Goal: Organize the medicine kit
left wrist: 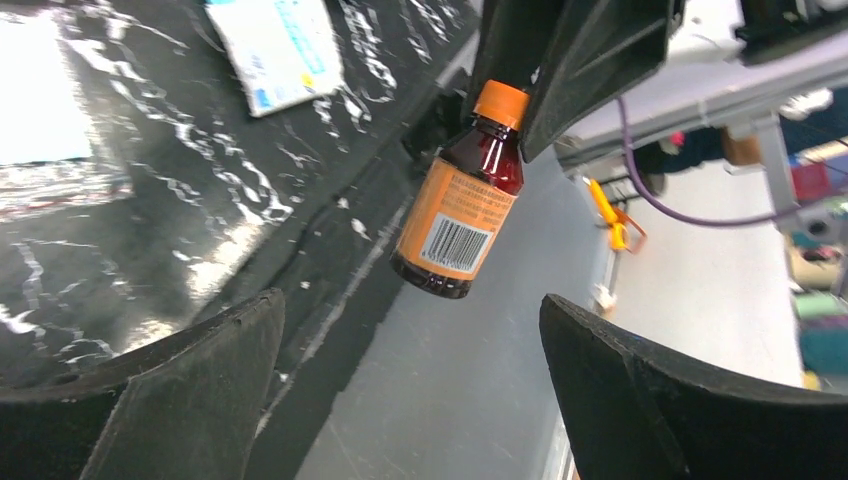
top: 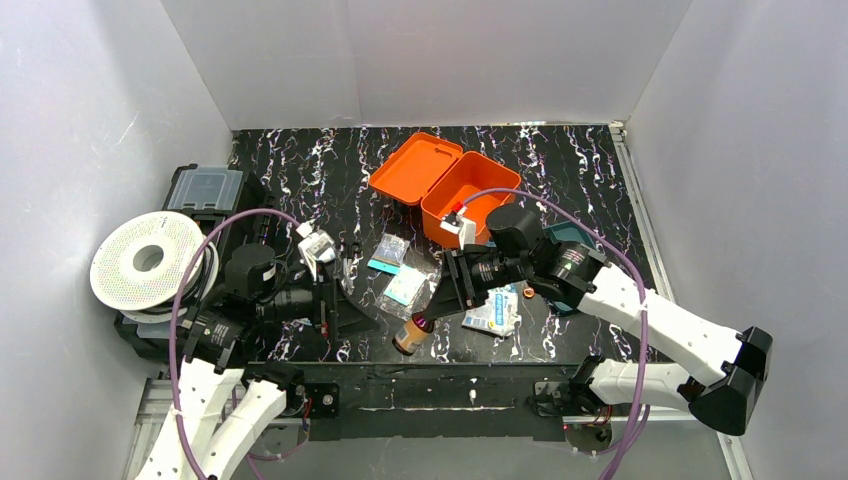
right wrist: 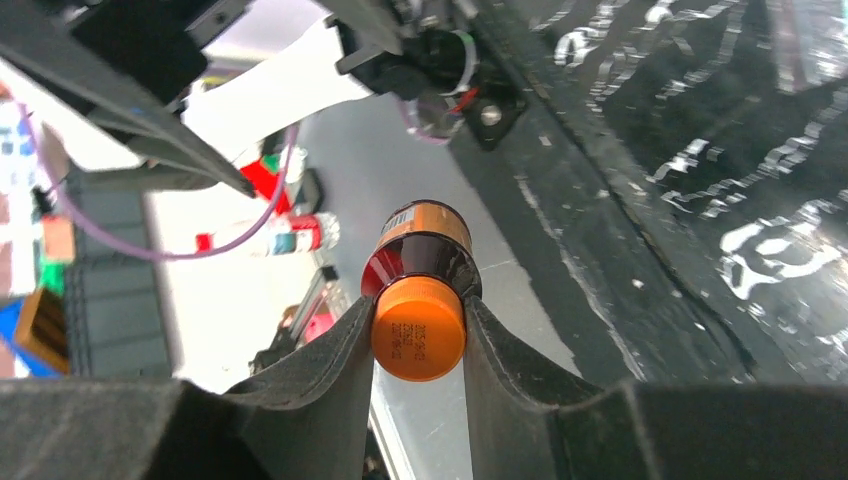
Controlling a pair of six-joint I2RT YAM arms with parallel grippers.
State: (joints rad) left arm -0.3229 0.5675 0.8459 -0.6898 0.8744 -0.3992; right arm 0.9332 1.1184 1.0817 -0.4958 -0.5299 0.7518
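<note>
I have the medicine kit (top: 470, 200) at the back middle of the table (top: 300, 170), lid laid out to its left, with a sachet (top: 390, 253) just in front of it and a second sachet (top: 403, 287) nearer me. Closer still, at the table's front edge, the bottle (top: 408, 336) hangs by its cap between the fingers of my right gripper (top: 428, 318), and a packet (top: 493, 312) lies to its right. At the far left lies a spool (top: 150, 262), with a lidded case (top: 205, 188) directly behind it.

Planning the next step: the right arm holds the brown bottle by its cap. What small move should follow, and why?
Probably bring the bottle left, in between the open left fingers, for the left gripper to take hold of it. The right jaws are shut on its orange cap, it hangs near the front edge of the table, and the left gripper is open and facing it.
</note>
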